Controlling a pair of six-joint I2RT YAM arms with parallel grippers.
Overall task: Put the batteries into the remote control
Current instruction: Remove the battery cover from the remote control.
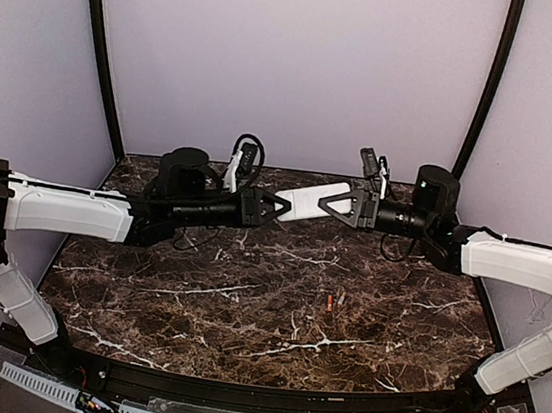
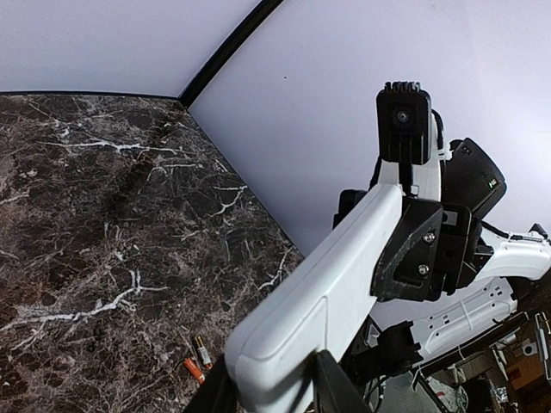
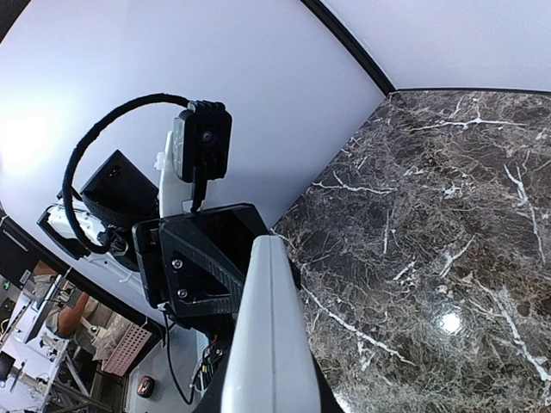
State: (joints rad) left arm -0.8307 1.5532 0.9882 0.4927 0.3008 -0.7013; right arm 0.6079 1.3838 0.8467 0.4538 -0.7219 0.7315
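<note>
The remote (image 1: pixel 307 202), stretched between the left gripper (image 1: pixel 281 208) and right gripper (image 1: pixel 327 204), barred the air near the back wall (image 1: pixel 293 68), while the batteries (image 1: pixel 334 300) lay on open table (image 1: pixel 243 313), well apart from both arms, reachable from above

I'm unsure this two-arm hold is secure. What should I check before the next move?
1. Right gripper clamped on the remote: ok.
2. Left gripper fully shut on the remote's other end: cannot tell; its fingers flank it.
3. Remote clear of the table: ok, it is held in the air between the arms.
4. Batteries located: ok, two lie together on the table, in front of the right arm.
5. Battery compartment open: cannot tell; only plain white surface shows.
</note>
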